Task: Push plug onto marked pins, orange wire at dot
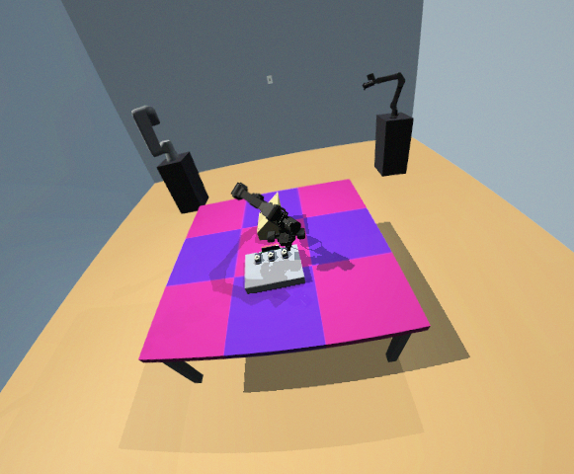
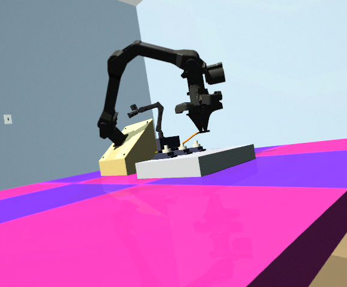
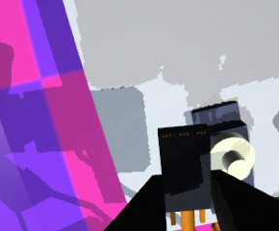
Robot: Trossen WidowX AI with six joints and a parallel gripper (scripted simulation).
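My gripper point(image 1: 287, 247) point(image 2: 203, 130) point(image 3: 186, 182) points down, shut on the black plug point(image 2: 205, 131) point(image 3: 184, 164). It holds the plug clear above the white block point(image 1: 275, 276) point(image 2: 167, 167) point(image 3: 168, 98). In the wrist view the plug's end with three small gold marks faces up the picture. The orange lead point(image 2: 191, 137) point(image 3: 188, 221) leaves its other end and slopes down behind the servos. Three dark servos with cream horns stand on the block; one horn point(image 2: 196, 144) point(image 3: 238, 164) is close beside the plug in the wrist view. The pins and coloured band cannot be made out.
A dark box point(image 1: 270, 249) point(image 2: 169, 142) stands by the servos at the block's arm side. The arm rises from a cream wedge point(image 2: 114, 167) behind it. Two other servo horns point(image 2: 166, 149) point(image 1: 257, 257) stand up from the block. Other arms on black pedestals point(image 1: 393, 145) are far off.
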